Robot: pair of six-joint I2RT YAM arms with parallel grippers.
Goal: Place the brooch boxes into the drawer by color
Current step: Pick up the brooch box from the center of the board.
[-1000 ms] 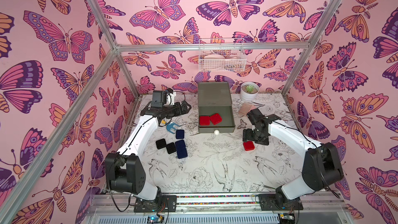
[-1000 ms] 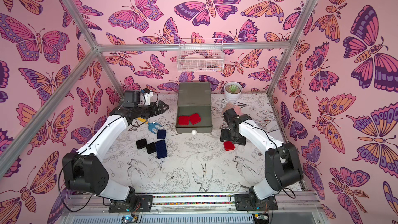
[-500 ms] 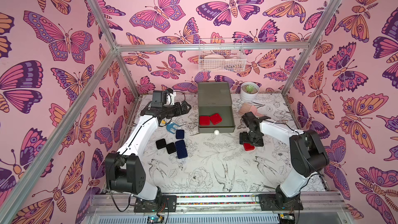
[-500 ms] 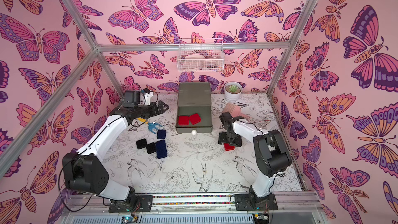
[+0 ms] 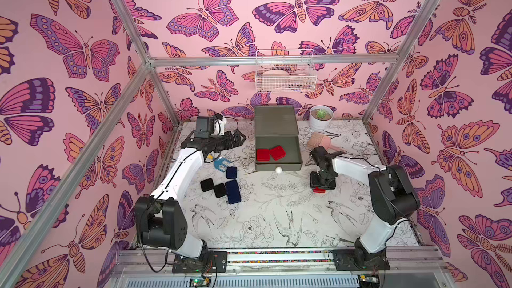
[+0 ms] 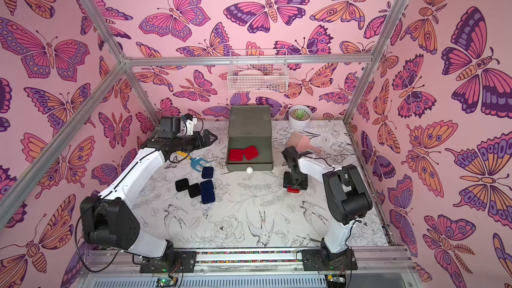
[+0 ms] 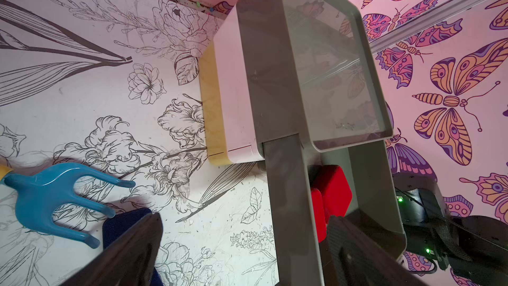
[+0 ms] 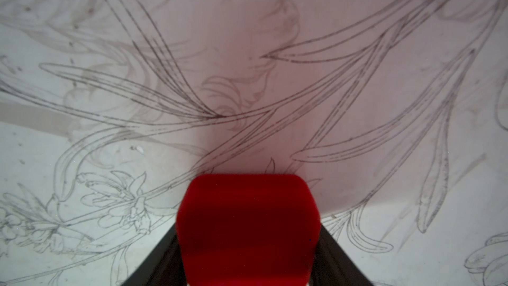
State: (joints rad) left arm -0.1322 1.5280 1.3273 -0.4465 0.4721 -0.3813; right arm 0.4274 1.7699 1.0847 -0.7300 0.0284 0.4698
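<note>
Right of the pulled-out top drawer (image 5: 277, 166), on the flowered counter (image 5: 277, 217), the right arm (image 5: 349, 164) pointed straight down at a lone red box (image 5: 318, 190). Its jaws stood part-way open astride that box, one finger (image 8: 162, 257) along each side, with the case lying on the counter between them. Whether they already pressed it I could not tell. Taking so low a case by its edges looked like the only sound hold, since the flat top offers nothing to pinch.

The drawer chest (image 5: 275, 120) stood at the far middle, its olive-green drawer drawn toward the near side with the ball knob (image 5: 278, 170) in front. Two red boxes (image 5: 262, 155) lay side by side on its floor toward the left, and the right part was bare. Drawn out like that, it could be loaded from above. I judged red to be that tier's colour, so the third red one belonged there too. The white middle tier (image 7: 236, 92) and yellow bottom tier (image 7: 213, 105) were closed.

Left of the chest, the left arm (image 5: 180, 173) held its jaws wide apart and empty above the counter, probably to keep out of the right arm's path. Nearer than them, two black boxes (image 5: 207, 184) and three navy boxes (image 5: 232, 191) lay clustered beside a blue forked tool (image 5: 221, 163), none yet sorted. A wire basket (image 5: 285, 78) on the far wall held pale things I could not make out.
</note>
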